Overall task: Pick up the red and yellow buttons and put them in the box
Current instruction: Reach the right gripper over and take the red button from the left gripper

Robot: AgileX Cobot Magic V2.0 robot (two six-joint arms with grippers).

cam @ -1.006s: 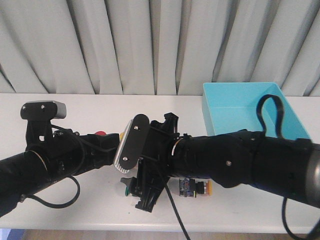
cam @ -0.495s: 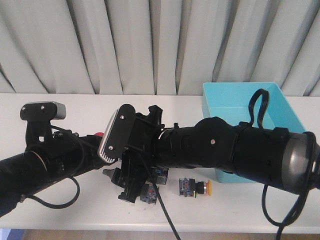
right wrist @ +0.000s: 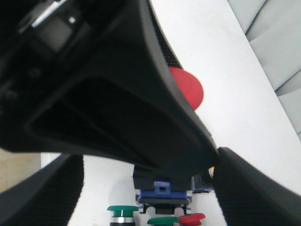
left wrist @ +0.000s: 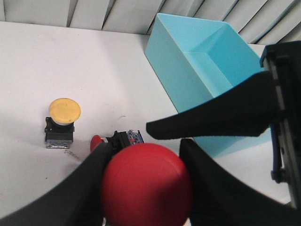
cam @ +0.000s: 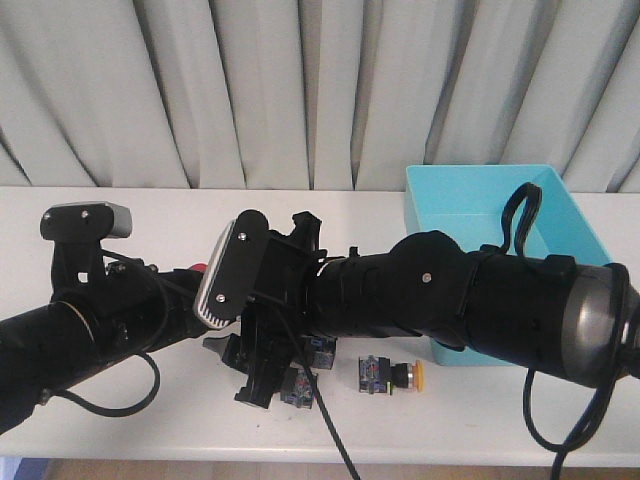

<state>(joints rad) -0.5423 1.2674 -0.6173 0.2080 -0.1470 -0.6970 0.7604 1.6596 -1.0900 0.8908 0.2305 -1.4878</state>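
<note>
A white table (cam: 120, 205) spans the front view, its top matte and evenly lit, with faint dark scuff marks. Directly behind the table hangs a pale grey-green curtain (cam: 250, 90) in deep vertical folds, filling the whole backdrop. Below the table's near edge, a strip of tan floor (cam: 200, 470) shows.

The big button cap (left wrist: 146, 186) is bright red. Another button (left wrist: 64, 110) has a yellow cap on a black body. The box (left wrist: 197, 70) is light blue, the tabletop (left wrist: 56, 61) white, both arms black.
</note>
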